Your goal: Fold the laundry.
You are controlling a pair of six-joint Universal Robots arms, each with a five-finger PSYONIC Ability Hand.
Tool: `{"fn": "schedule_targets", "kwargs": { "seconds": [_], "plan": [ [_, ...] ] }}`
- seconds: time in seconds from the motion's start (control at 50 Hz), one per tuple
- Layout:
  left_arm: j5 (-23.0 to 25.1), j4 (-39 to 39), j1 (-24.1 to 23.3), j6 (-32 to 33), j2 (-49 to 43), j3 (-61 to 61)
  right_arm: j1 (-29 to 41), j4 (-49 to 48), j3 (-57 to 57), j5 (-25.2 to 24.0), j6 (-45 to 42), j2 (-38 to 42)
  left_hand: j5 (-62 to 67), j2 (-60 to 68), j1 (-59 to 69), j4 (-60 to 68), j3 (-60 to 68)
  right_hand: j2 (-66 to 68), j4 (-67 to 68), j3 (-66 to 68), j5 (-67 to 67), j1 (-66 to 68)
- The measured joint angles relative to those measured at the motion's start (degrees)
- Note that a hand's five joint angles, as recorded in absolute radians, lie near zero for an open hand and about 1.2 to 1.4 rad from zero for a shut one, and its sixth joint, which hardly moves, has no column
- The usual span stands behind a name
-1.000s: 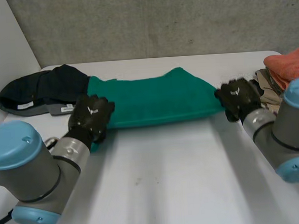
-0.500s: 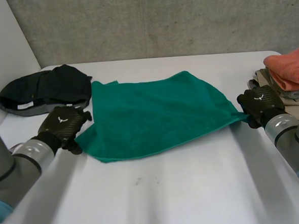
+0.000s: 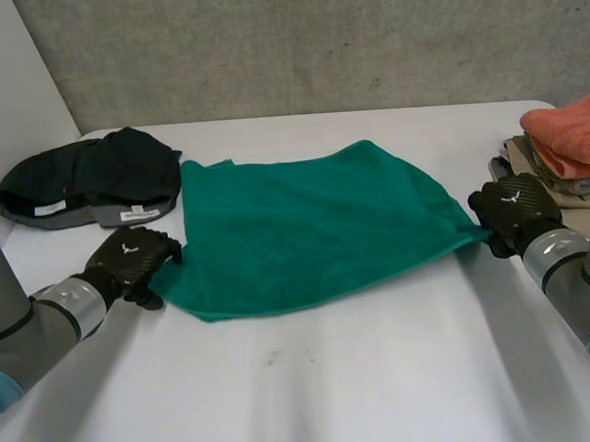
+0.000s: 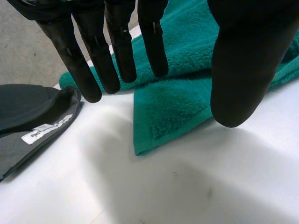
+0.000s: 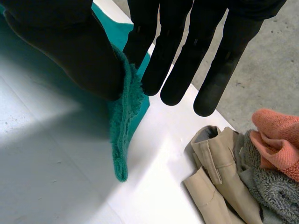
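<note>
The white worktop [image 3: 315, 380] stands before a grey concrete wall [image 3: 314, 39]. The left hand [image 3: 132, 259] hangs released, fingers straight, over the near left corner of the flat green terry towel [image 3: 305, 220]. The right hand [image 3: 515, 208] pinches the near right corner. The towel's long axis runs hand to hand.

Head camera high, wrist cameras close, sharing towel [image 3: 305, 225].
</note>
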Motion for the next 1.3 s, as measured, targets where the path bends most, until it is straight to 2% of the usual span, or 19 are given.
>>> {"fn": "schedule_targets", "kwargs": {
  "seconds": [0.44,0.58,0.64,0.76,0.84,0.88,0.98,1.04,1.12,1.2,1.3],
  "plan": [
    [-0.80,-0.07,-2.40,0.30,-6.29,6.90,0.13,-0.10,0.25,-0.12,-0.17,0.58,1.71,2.68,2.54,2.61,2.67,0.00,0.00,0.00,0.00,0.00],
    [-0.91,-0.08,-3.48,0.19,-7.95,9.60,0.24,-0.09,0.31,-0.12,-0.21,1.03,2.22,8.40,8.58,8.13,8.30,0.00,0.00,0.00,0.00,-0.01],
    [-0.95,-0.12,-4.14,0.12,-8.81,10.98,0.28,-0.09,0.33,-0.10,-0.21,1.10,9.69,10.94,11.01,10.67,10.92,0.00,0.00,0.00,0.00,0.00],
    [-1.01,-0.13,-5.20,-0.13,-10.14,13.43,0.29,-0.08,0.36,-0.07,-0.20,1.09,15.72,16.76,17.01,16.58,16.64,0.00,0.00,0.00,0.00,0.00],
    [-1.17,-0.05,-5.88,-0.26,-10.52,14.74,0.25,-0.04,0.36,-0.04,-0.20,1.09,24.26,25.76,25.74,25.19,25.58,0.00,0.00,0.00,0.00,0.00],
    [-1.91,0.06,-6.28,-0.29,-10.54,15.41,0.23,-0.02,0.36,-0.04,-0.22,1.07,31.25,33.18,30.85,33.07,32.93,0.00,0.00,0.00,0.00,0.00],
    [-6.09,0.26,-6.83,-0.37,-9.75,16.11,0.10,0.02,0.25,0.03,-0.32,0.90,31.31,34.01,30.85,34.06,33.85,0.00,0.00,0.00,-0.01,0.00],
    [-13.28,0.08,-7.10,-0.59,-5.03,15.76,-0.02,0.48,-0.27,0.31,-0.99,-0.10,31.31,34.01,30.85,34.08,33.85,0.00,0.00,0.00,0.00,0.00],
    [-18.71,-0.92,-7.16,-0.80,4.11,13.69,-0.14,3.32,-1.39,0.69,-3.70,-4.31,31.31,34.02,30.85,34.09,33.86,0.00,0.01,0.00,0.00,0.00],
    [-20.81,-3.38,-6.92,-0.82,16.58,10.60,-0.21,8.91,-4.10,1.11,-7.84,-11.82,31.31,34.12,30.85,34.09,33.86,0.05,0.01,0.00,0.00,0.00],
    [-20.93,-7.26,-6.66,-0.71,29.63,8.39,-0.19,17.14,-9.88,1.88,-11.10,-20.47,31.31,34.22,30.85,34.10,33.86,0.05,0.01,0.00,0.00,0.00]
  ]
}}
